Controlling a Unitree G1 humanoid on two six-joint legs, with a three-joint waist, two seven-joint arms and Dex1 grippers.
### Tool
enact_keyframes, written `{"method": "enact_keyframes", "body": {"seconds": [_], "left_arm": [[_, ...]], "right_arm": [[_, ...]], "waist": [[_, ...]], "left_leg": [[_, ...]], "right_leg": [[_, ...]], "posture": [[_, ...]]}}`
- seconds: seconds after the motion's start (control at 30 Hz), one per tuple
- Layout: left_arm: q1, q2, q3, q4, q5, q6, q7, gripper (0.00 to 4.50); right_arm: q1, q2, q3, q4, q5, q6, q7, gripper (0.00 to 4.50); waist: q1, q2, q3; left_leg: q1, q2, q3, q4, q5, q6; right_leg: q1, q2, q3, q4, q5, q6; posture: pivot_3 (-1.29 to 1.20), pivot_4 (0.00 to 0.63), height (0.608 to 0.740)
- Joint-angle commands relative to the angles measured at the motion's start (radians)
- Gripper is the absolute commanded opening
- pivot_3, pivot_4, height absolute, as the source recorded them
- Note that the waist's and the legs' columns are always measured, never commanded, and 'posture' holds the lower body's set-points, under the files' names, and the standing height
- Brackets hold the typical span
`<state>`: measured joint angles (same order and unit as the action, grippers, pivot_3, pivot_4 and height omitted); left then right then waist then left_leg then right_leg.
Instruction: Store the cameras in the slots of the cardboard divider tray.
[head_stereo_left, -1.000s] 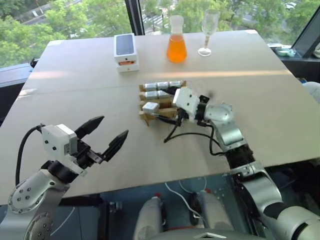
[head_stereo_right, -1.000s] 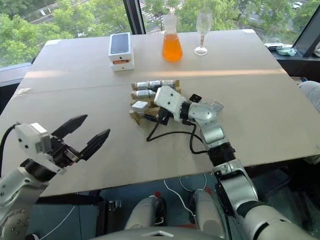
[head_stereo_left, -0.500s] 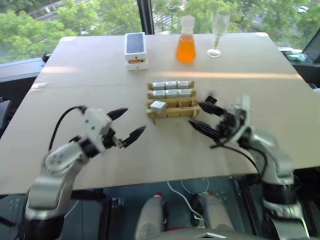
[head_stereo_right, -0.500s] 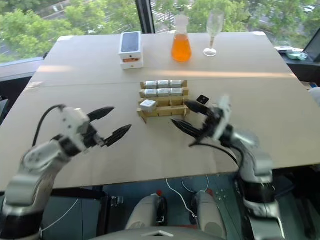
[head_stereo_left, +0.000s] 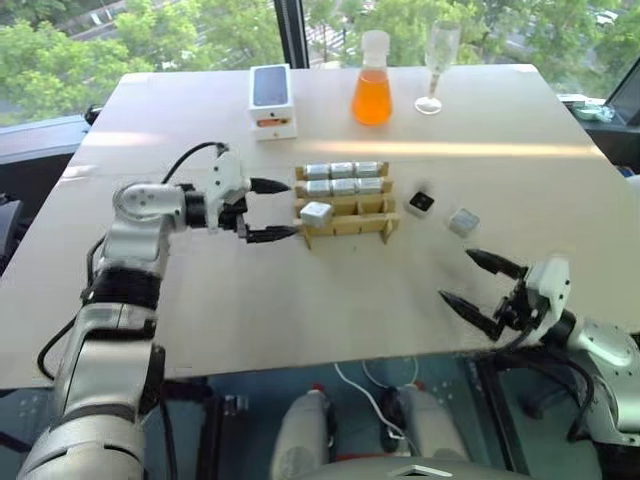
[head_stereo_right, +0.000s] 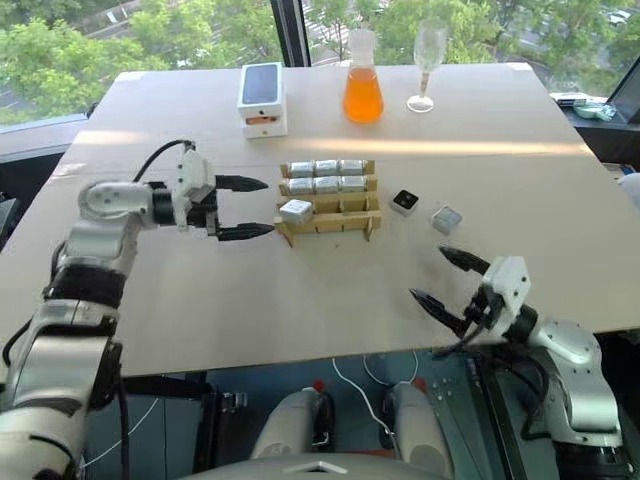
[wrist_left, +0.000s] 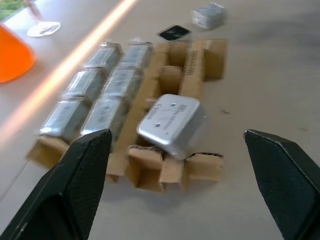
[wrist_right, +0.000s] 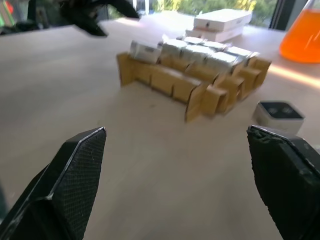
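Observation:
The cardboard divider tray (head_stereo_left: 352, 226) lies mid-table. Several silver cameras (head_stereo_left: 342, 178) fill its two back rows. One more camera (head_stereo_left: 316, 212) sits tilted on the front-left slot, shown close in the left wrist view (wrist_left: 171, 123). Two cameras lie loose on the table right of the tray: one with a black face (head_stereo_left: 421, 202) and a silver one (head_stereo_left: 462, 221). My left gripper (head_stereo_left: 290, 209) is open, level with the tray's left end, its tips almost at the tilted camera. Near the table's front right edge, my right gripper (head_stereo_left: 457, 277) is open and empty.
A white phone box (head_stereo_left: 273, 100) with a black top, a flask of orange liquid (head_stereo_left: 372, 95) and a wine glass (head_stereo_left: 437, 60) stand at the back of the table. Bare tabletop lies between the tray and the front edge.
My left gripper has swung forward and in to the tray's left end. My right gripper has pulled back from the tray to the front right, uncovering the two loose cameras.

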<state>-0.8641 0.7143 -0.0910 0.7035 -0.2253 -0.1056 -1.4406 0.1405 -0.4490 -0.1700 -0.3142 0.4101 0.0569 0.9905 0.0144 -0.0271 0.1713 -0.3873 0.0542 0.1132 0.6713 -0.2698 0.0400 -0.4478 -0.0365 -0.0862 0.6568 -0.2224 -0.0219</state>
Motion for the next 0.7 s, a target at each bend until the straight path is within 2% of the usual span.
{"method": "enact_keyframes", "body": {"seconds": [0.03,0.13,0.3,0.7], "left_arm": [[-0.112,-0.014,-0.026,0.156,0.056,-0.085,-0.088,4.36],[-0.192,-0.038,-0.054,0.264,0.108,-0.145,-0.136,4.36],[-0.265,-0.067,-0.103,0.336,0.172,-0.247,-0.173,4.36],[-0.293,-0.107,-0.093,0.394,0.246,-0.365,-0.106,4.36]], "right_arm": [[0.017,-0.015,0.007,-0.051,-0.009,-0.053,-0.012,4.46],[0.014,0.0,0.019,-0.055,-0.01,-0.065,-0.048,4.46],[0.016,0.013,0.042,-0.059,-0.02,-0.076,-0.095,4.46],[0.016,0.017,0.075,-0.075,-0.008,-0.075,-0.147,4.46]], "waist": [[-0.004,0.0,0.0],[-0.01,-0.001,0.0],[-0.006,-0.001,0.001],[-0.004,-0.001,0.001]], "left_leg": [[0.0,0.0,0.001,0.0,0.0,0.0],[0.002,0.0,0.002,0.0,-0.001,0.002],[0.002,0.0,0.001,0.001,-0.002,0.003],[0.002,0.001,0.001,0.003,-0.001,0.002]], "right_leg": [[0.0,0.0,0.0,0.0,0.0,0.0],[0.0,0.001,0.003,0.001,0.0,0.0],[0.0,0.001,0.003,0.002,0.0,0.0],[0.0,0.001,0.003,0.003,0.0,0.0]], "posture": [[0.0,0.15,0.74],[0.0,0.15,0.74],[0.0,0.15,0.74],[0.0,0.15,0.74]]}}
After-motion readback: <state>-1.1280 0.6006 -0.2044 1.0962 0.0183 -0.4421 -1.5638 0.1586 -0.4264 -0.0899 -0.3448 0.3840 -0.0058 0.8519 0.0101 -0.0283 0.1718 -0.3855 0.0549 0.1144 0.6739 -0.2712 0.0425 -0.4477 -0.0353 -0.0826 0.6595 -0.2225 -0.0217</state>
